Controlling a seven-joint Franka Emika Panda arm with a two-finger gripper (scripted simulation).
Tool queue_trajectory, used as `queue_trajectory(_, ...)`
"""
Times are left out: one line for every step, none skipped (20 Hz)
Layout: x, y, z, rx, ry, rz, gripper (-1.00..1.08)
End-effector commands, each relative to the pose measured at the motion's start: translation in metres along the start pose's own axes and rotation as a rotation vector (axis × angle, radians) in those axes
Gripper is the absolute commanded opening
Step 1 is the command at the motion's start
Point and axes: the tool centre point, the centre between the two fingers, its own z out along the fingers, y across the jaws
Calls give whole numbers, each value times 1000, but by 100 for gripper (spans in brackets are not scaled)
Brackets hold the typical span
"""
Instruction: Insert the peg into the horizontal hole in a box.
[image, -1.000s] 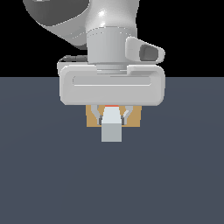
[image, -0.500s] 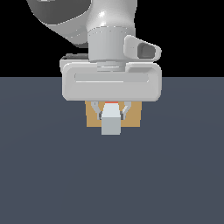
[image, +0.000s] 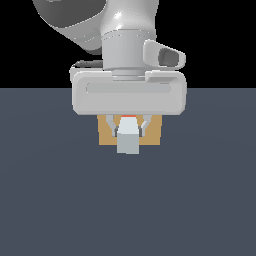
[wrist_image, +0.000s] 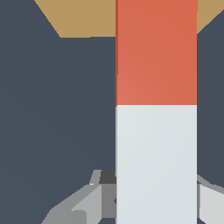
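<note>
We see the peg (image: 128, 138) end-on in the exterior view: a pale grey square face with only a sliver of orange-red above it, held level in front of the box (image: 105, 132). The wrist view shows what that view cannot, the peg's (wrist_image: 156, 109) long side, pale grey near the claw and orange-red on the half that points at the box (wrist_image: 83, 17). There the orange-red part runs up across the tan box face and out of the picture, so we cannot tell whether its tip has entered the hole, or even touches the box. The hole itself shows in neither view; the peg and the arm cover the middle of the box.

The claw (image: 128, 129) is clamped on the peg's pale part, one grey finger pressed to each side of it. In the wrist view only the fingertips show beside the peg.

The box sits on the dark bench (image: 128, 200) behind the peg, its top edge hidden by the broad white hand body (image: 129, 95).
</note>
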Motion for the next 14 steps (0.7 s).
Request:
queue_trajectory(3,1,-1,-2,0,0,-100)
queue_trajectory(6,0,-1,-2,0,0,-100)
queue_trajectory(10,0,-1,-2,0,0,-100)
queue_trajectory(14,0,-1,-3,0,-1,-100)
queue_trajectory(20,0,-1,-3,0,-1,-100)
queue_trajectory(26,0,-1,-3,0,-1,-100)
queue_trajectory(33,0,-1,-3,0,-1,-100)
queue_trajectory(41,0,-2,-3,0,-1,-100)
queue_trajectory(49,-1,-2,-3,0,-1,-100)
queue_trajectory(58,-1,-2,-4,0,-1,-100)
queue_trajectory(68,-1,-2,-4,0,-1,-100)
queue_trajectory(76,-1,-2,-4,0,0,-100)
queue_trajectory(84,-1,-2,-4,0,0,-100)
queue_trajectory(91,-1,-2,-4,0,0,-100)
